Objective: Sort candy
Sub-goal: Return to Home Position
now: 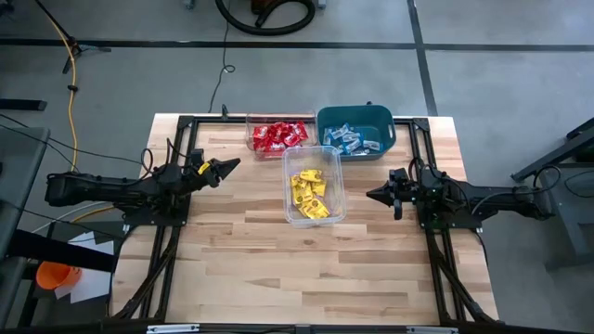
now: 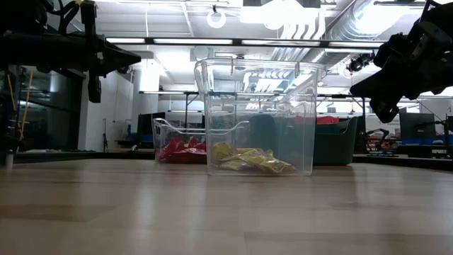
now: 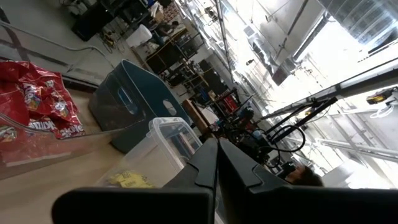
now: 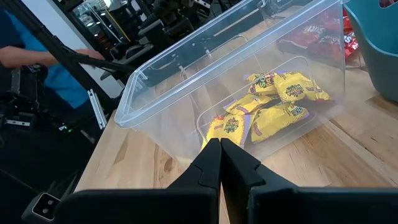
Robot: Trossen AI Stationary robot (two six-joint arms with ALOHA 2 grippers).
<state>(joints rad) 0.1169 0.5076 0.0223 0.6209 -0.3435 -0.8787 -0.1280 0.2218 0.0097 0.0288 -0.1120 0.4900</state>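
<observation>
Two tools hang pinched narrow and empty: left tool [image 1: 227,165], right tool [image 1: 373,195]. Red candy [image 1: 278,136] and yellow candy [image 1: 310,193] lie in clear tubs [image 1: 287,186], blue candy [image 1: 351,140] in the teal bin [image 1: 320,121]. Sorting looks done; arms need only retract home.

At the low view's centre, the clear tub [image 2: 258,106] covers most of the teal bin [image 2: 336,145]. In the high view, upper centre, the blue candy [image 1: 351,139] print is too small to read.

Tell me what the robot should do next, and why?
Probably just pull both arms back to rest. The red candy, yellow candy and blue candy each lie in their own container, no loose packet shows on the table, and the left gripper and right gripper are shut, holding nothing, off to the sides.
</observation>
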